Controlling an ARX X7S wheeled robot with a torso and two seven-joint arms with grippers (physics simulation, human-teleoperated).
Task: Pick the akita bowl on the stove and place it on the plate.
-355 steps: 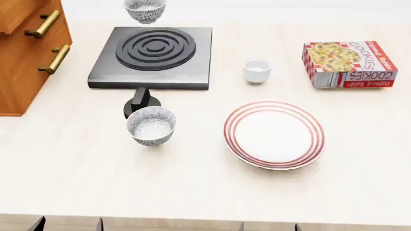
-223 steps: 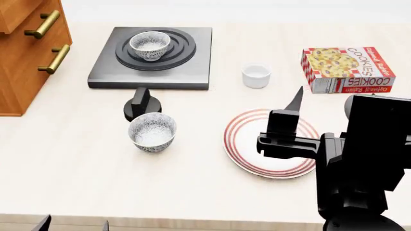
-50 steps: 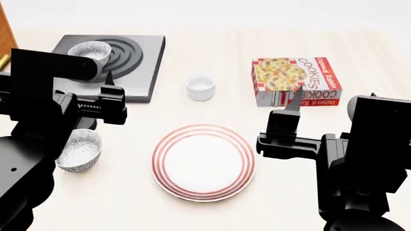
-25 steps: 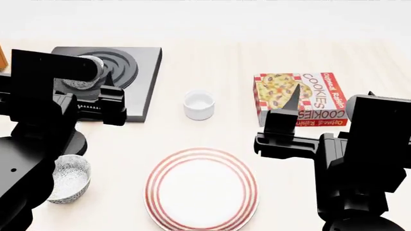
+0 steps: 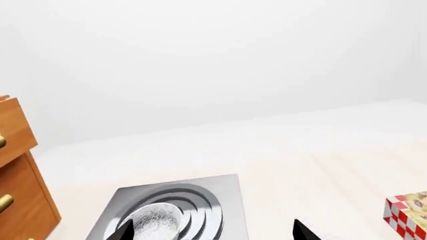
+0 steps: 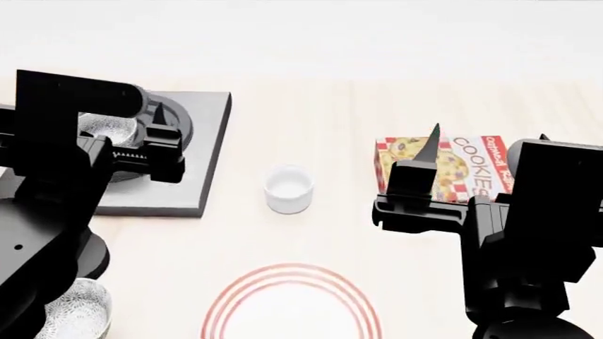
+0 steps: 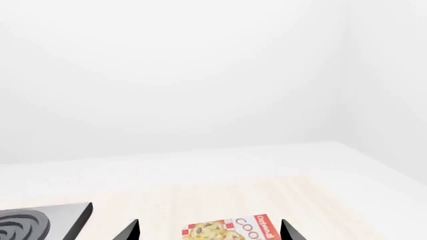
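Note:
The akita bowl (image 5: pixel 155 222) sits on the burner rings of the dark grey stove (image 5: pixel 223 200). In the head view the left arm covers most of the bowl (image 6: pixel 106 128) and the stove's (image 6: pixel 203 141) left part. My left gripper (image 5: pixel 212 232) hangs open above the stove's near side, the bowl just inside one fingertip, nothing held. Only about the far half of the red-ringed plate (image 6: pixel 290 275) shows, at the head view's bottom edge. My right gripper (image 6: pixel 485 141) is open and empty above the table before the cookie box.
An identical second bowl (image 6: pixel 78 314) stands at the lower left, beside the left arm. A small white cup (image 6: pixel 288 188) stands between stove and plate. The cookie box (image 6: pixel 462 166) lies at the right. A wooden cabinet (image 5: pixel 17 175) with brass handles stands left of the stove.
The head view has shifted, so stove, cup, box and plate have slid down the picture and the plate is now about half cut off. Both arms keep their places in view, still open.

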